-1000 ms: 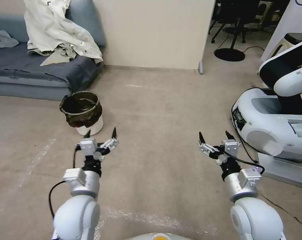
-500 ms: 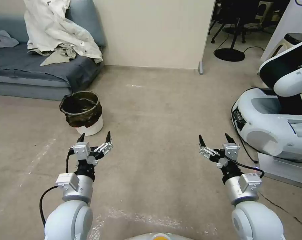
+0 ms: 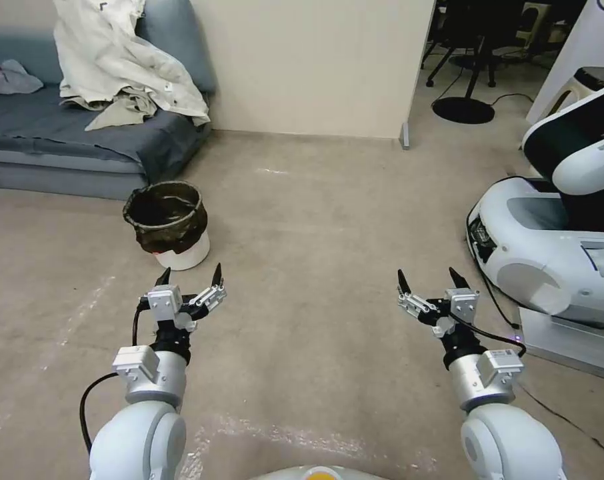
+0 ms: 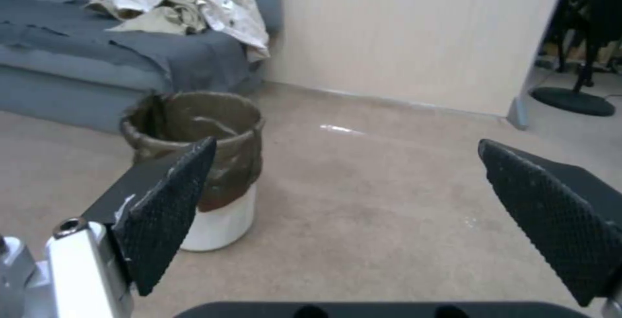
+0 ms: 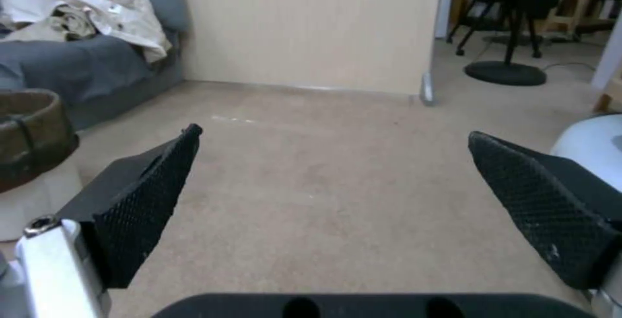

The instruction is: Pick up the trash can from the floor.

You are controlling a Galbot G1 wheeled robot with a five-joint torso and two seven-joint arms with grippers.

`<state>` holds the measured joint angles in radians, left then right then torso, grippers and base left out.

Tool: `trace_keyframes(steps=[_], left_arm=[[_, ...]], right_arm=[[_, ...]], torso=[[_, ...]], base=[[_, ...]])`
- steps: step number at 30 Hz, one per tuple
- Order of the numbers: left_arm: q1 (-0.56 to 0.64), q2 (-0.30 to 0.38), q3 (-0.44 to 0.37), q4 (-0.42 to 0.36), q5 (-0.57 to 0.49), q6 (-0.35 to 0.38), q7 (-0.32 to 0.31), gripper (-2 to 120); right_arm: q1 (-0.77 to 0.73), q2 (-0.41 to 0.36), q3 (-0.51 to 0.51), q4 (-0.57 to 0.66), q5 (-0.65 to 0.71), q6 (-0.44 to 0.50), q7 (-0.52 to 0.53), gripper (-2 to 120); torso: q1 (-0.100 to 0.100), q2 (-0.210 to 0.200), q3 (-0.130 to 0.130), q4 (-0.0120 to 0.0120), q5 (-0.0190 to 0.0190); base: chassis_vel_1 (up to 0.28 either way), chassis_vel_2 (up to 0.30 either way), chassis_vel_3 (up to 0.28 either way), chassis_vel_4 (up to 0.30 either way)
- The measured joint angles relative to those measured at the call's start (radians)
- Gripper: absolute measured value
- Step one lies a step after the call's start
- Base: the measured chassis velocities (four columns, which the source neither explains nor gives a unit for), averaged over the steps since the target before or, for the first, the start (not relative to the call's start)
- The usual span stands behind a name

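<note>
- I am seeing the trash can (image 3: 169,223) standing upright on the floor (image 3: 315,220): a small white bucket, its crinkled dark bag folded over the rim.
- It is sitting just in front of the grey sofa (image 3: 69,143), with open carpet stretching away from the can toward the white machine (image 3: 549,253).
- My left end effector (image 3: 189,275) is hovering just short of the can, fingers spread wide, gripping nothing.
- My right end effector (image 3: 427,277) is hanging well apart from the can, equally wide and empty.
</note>
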<state>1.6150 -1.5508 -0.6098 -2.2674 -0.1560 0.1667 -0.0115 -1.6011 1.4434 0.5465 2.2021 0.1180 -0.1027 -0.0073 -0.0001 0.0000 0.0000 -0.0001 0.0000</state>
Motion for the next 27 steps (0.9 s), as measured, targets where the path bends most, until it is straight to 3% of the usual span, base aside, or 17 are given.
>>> trace_keyframes(steps=[27], left_arm=[[0.007,-0.012,0.001,0.004,0.006,-0.039,-0.026,99]], right_arm=[[0.012,-0.007,0.002,-0.04,0.037,0.075,-0.046,100]], torso=[[0.0,0.0,0.0,-0.0002,0.0]], base=[[0.078,0.083,0.074,0.069]])
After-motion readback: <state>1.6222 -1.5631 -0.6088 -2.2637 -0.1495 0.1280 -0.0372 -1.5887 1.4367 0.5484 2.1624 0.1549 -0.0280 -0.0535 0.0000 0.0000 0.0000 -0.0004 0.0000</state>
